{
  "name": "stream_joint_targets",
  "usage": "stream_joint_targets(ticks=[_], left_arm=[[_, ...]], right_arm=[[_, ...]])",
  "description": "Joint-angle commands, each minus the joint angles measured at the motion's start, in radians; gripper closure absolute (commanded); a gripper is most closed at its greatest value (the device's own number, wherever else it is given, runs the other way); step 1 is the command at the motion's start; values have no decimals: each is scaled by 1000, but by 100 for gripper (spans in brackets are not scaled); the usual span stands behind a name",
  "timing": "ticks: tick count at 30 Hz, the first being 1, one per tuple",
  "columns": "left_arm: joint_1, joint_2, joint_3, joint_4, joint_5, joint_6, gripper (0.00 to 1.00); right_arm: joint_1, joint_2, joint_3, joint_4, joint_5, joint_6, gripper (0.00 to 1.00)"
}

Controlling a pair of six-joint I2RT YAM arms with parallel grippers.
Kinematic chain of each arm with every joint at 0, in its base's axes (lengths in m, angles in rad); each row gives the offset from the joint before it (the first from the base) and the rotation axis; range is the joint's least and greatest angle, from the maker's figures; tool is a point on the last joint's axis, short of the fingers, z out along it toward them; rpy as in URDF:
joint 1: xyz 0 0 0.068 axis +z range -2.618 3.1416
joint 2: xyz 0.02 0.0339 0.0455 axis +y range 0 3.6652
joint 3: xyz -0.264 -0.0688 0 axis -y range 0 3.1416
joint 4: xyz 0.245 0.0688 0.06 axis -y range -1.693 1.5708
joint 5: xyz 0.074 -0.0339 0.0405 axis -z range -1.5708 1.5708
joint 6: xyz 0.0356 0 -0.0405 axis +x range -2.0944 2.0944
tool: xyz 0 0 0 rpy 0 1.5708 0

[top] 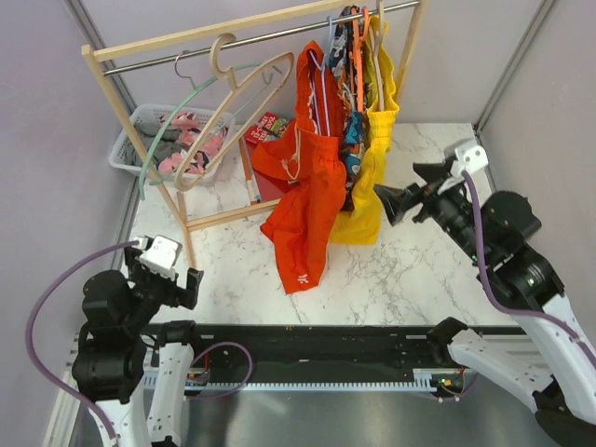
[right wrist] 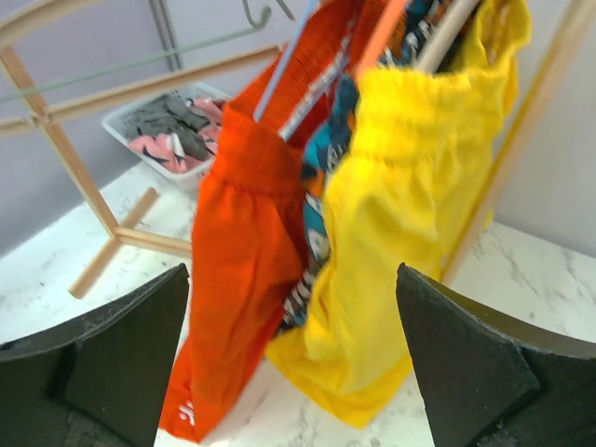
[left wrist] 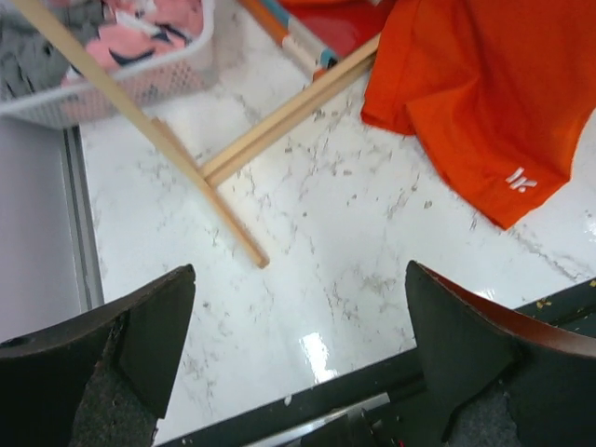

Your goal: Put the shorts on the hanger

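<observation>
Right tool (top: 386, 205) near shorts (top: 307, 214), long axis horizontal.

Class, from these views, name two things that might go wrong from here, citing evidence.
The shorts hang lopsided on the hanger, one leg trailing low toward the table, so they may slide off. The open right hand sits near the yellow garment and might snag it if it advances.
</observation>
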Motion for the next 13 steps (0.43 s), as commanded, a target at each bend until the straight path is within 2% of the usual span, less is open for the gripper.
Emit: stream_joint_targets(ticks=[1, 4, 13], left_arm=[[8, 18, -81, -85, -150, 29, 1], [8, 42, -98, -67, -163, 33, 0], [8, 148, -104, 57, -169, 18, 1]], right_arm=[[0, -156, -150, -86, 122, -51, 2], [0, -259, -252, -142, 153, -78, 2], [-58, -417, -360, -232, 138, -61, 2]])
